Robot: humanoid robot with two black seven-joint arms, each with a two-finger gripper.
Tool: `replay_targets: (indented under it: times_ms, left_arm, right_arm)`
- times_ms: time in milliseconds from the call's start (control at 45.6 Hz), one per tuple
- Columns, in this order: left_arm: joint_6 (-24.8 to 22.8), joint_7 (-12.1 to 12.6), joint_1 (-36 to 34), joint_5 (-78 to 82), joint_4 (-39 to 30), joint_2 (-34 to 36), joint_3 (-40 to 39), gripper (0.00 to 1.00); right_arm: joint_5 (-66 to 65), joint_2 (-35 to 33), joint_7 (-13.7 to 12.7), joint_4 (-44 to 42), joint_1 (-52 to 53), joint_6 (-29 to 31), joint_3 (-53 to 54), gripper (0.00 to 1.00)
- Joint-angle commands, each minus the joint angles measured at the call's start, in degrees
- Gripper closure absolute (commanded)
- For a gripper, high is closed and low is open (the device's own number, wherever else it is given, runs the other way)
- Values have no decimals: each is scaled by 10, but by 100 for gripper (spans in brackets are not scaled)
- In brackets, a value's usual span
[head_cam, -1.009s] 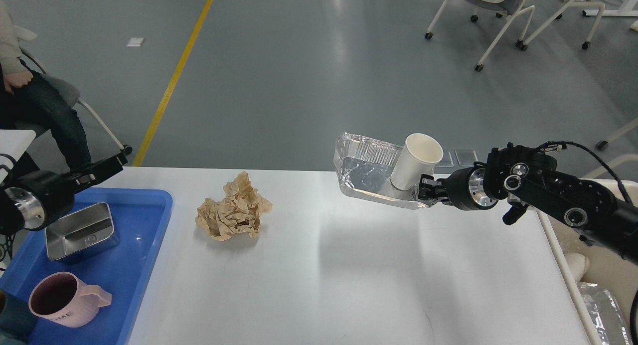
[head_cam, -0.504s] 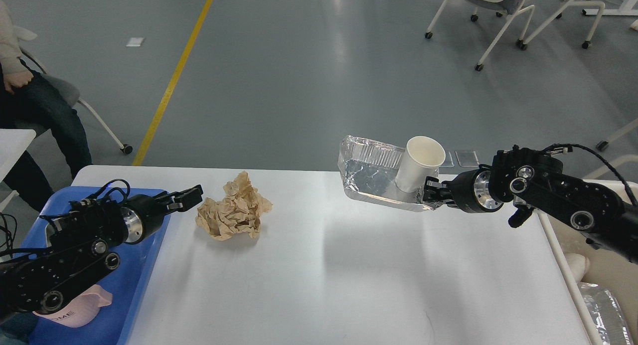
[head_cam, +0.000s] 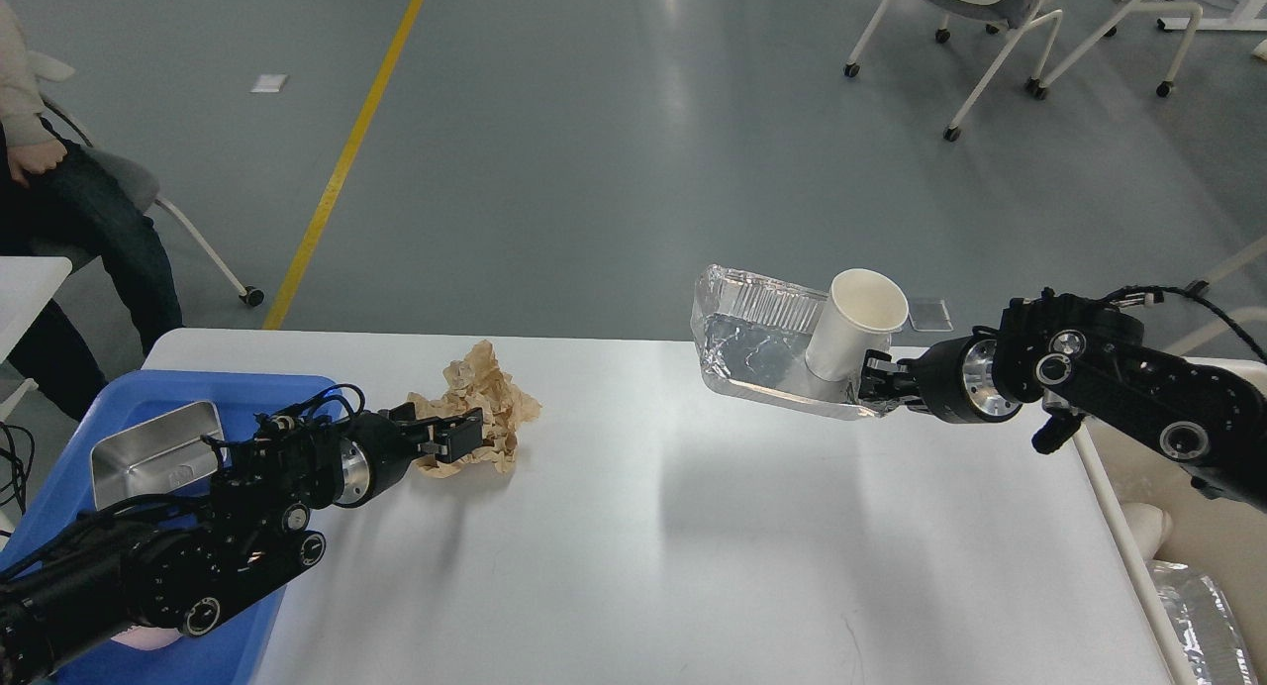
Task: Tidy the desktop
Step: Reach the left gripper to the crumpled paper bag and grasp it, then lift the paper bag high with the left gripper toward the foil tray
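**Both arms over bench, R holding foil tray**

Bench (head_cam: 643,566) = the desktop, fills lower view under both arms. L gripper (head_cam: 450,436) sits at near-left side of crumpled brown paper (head_cam: 487,408), fingers spread wide, touching or just shy of paper – can't tell which. R gripper (head_cam: 873,383) fingers clamped on rim of foil tray (head_cam: 757,343), lifted clear of bench w/ white paper cup (head_cam: 853,327) upright inside. Blue tray (head_cam: 59,467) at far left holds steel tin (head_cam: 148,457).
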Motion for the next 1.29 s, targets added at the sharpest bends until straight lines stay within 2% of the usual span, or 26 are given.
replay_targets:
  times_ms: [0,175,351,526,636,746,899,943,1075,1272]
  left_arm:
    - [0,0,-3,7,12,1,2,9]
    - [0,0,-4,8,37,-5,2,9]
    - [1,-3,-12,8,89,-44,2,9]
    - [2,-24,-20,7,115,-76,11,10]
    - [2,-32,-24,6,139,-95,19,15]
    - [1,-46,-25,4,149,-103,23,31]
    - [-2,-46,-25,-2,151,-103,31,75]
    - [-3,-46,-25,-4,151,-103,31,83]
    - [-6,-47,-28,-8,150,-104,30,99]
    - [-52,-48,-54,-37,119,-68,25,100]
  right_arm:
    - [0,-2,0,1,-5,0,4,100]
    - [0,-2,0,1,-6,0,5,100]
    - [0,-3,0,1,-7,0,9,100]
    - [0,-13,2,9,-12,0,15,100]
    - [0,-14,2,10,-13,0,16,100]
    - [0,-15,3,10,-13,0,17,100]
    - [0,-14,3,10,-14,0,18,100]
    - [0,-14,3,9,-14,0,18,100]
    - [0,-14,3,9,-14,0,19,100]
    - [0,-13,3,8,-14,0,18,100]
